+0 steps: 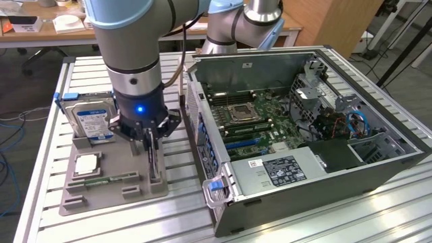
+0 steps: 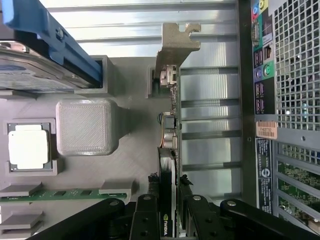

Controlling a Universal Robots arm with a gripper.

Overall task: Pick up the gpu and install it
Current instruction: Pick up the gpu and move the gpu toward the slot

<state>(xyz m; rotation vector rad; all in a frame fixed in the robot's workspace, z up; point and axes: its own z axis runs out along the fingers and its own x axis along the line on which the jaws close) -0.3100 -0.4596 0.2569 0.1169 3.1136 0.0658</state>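
Releases the gpu (image 2: 169,135) directly beneath the hand (image 2: 169,202), card standing on edge, long axis level along the grey holder (image 1: 88,195).

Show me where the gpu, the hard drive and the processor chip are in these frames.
gpu (image 2: 170,125): wrist view, on the card's edge facing the camera.
hard drive (image 1: 94,121): exterior view, on its blue-white label.
processor chip (image 1: 86,164): exterior view, on its silvery lid.

Slatted metal table (image 1: 337,212), wooden desk (image 1: 40,38) behind, wooden cabinet (image 1: 344,25)
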